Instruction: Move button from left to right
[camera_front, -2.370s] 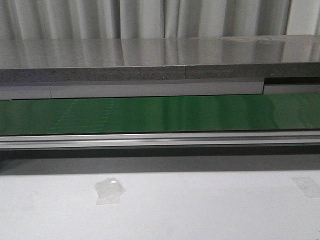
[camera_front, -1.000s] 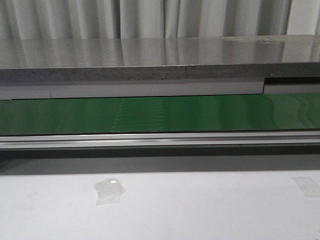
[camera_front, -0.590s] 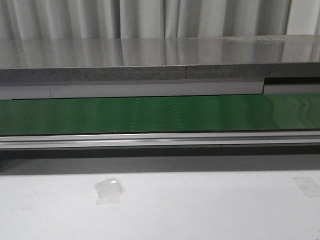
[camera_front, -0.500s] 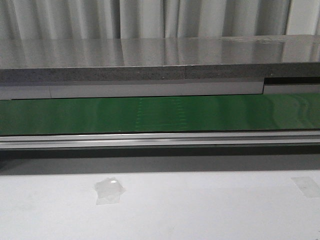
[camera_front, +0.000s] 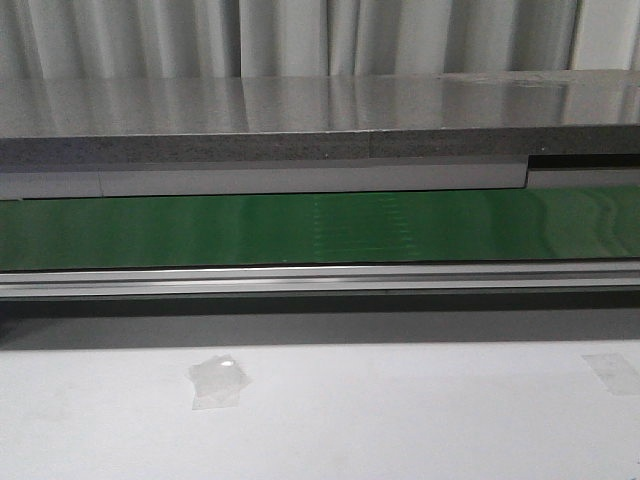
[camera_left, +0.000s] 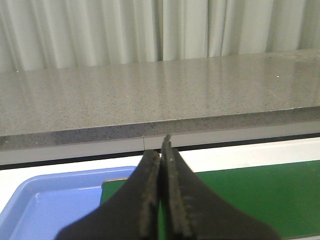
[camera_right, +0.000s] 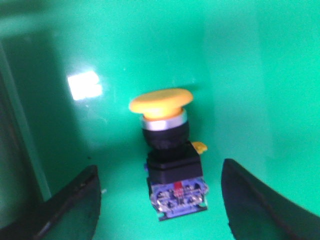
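Observation:
The button (camera_right: 167, 150) shows only in the right wrist view. It lies on a green surface (camera_right: 240, 60), yellow-orange mushroom cap away from the fingers, black body and bluish terminal block toward them. My right gripper (camera_right: 162, 200) is open, its two dark fingers wide apart on either side of the button's body, not touching it. My left gripper (camera_left: 161, 165) is shut and empty, held above the end of a green belt (camera_left: 250, 195) and a blue tray (camera_left: 50, 205). Neither gripper nor the button shows in the front view.
In the front view a green conveyor belt (camera_front: 320, 228) runs across behind a metal rail (camera_front: 320, 278), with a grey stone ledge (camera_front: 300, 120) and curtains behind. Two pieces of clear tape (camera_front: 218, 380) lie on the white table in front.
A faint pale pattern on the green belt has drifted from left to right across the front view. No arm shows there.

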